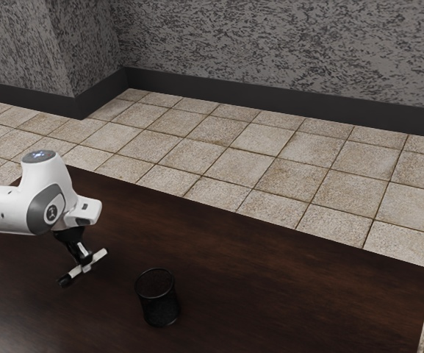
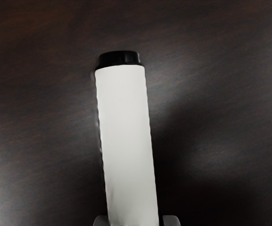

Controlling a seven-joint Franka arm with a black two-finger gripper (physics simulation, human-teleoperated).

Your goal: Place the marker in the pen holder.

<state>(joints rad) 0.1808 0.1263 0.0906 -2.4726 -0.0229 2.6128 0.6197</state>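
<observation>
Dark tabletop (image 1: 285,272) extends beyond the pen holder (image 1: 159,300) to its edges; nearby, the gripper (image 1: 85,264) is closed around the marker (image 1: 100,256).

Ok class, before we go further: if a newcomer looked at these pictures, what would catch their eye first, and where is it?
Probably the white marker with its black end, large against the dark table in the wrist view and gripped in the black gripper. Next, in the exterior view, the white arm reaching in from the left, and the black pen holder standing on the table to the marker's right.
</observation>
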